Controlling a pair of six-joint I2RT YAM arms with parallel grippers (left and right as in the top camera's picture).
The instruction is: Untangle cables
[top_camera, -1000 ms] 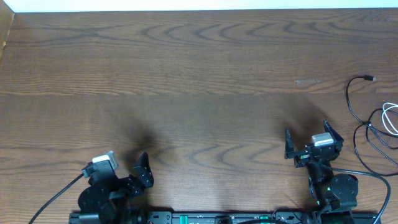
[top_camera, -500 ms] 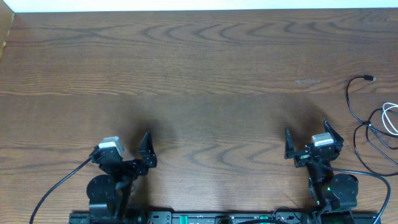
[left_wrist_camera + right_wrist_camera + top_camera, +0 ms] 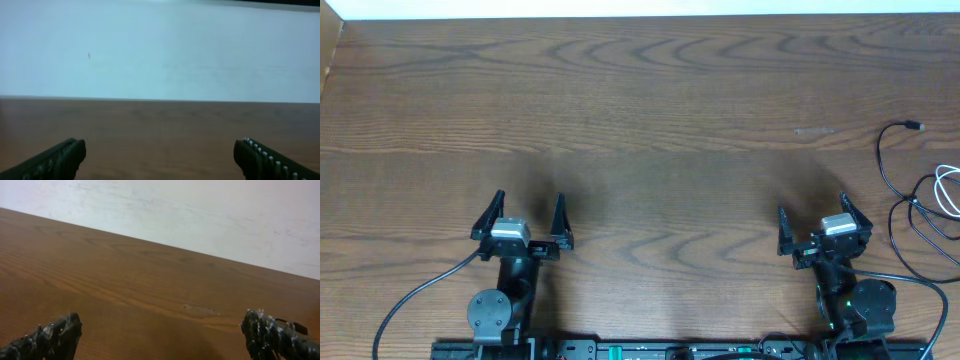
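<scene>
Overhead: the left fingers [image 3: 561, 228] are standing spread wide, holding nothing, near the front edge of the counter [image 3: 640, 100]. A second ago this arm was turned aside with only one finger plain to see; it has since been swinging round and is now facing straight up the counter. The right fingers [image 3: 784, 232] are also spread and holding nothing, just as they were. The cables are lying at the right edge, close beside the right arm. The black cable [image 3: 883, 165] is curving down from its small plug [image 3: 914, 126], and the white cable [image 3: 948, 188] is looping beside it. Both are running out of the picture, so their crossings are hard to make out. They are lying as they lay before.

Left wrist: the left fingers [image 3: 55, 161] are showing only their tips at the bottom corners, far apart. Bare counter [image 3: 160, 125] and a pale wall [image 3: 160, 50] are lying ahead, blurred; no cable is showing here.

Right wrist: the right fingers [image 3: 57, 336] are likewise cut off at the bottom corners and gaping. A small dark end [image 3: 299, 328] is peeking out past the right-hand finger, too hidden to name surely.
</scene>
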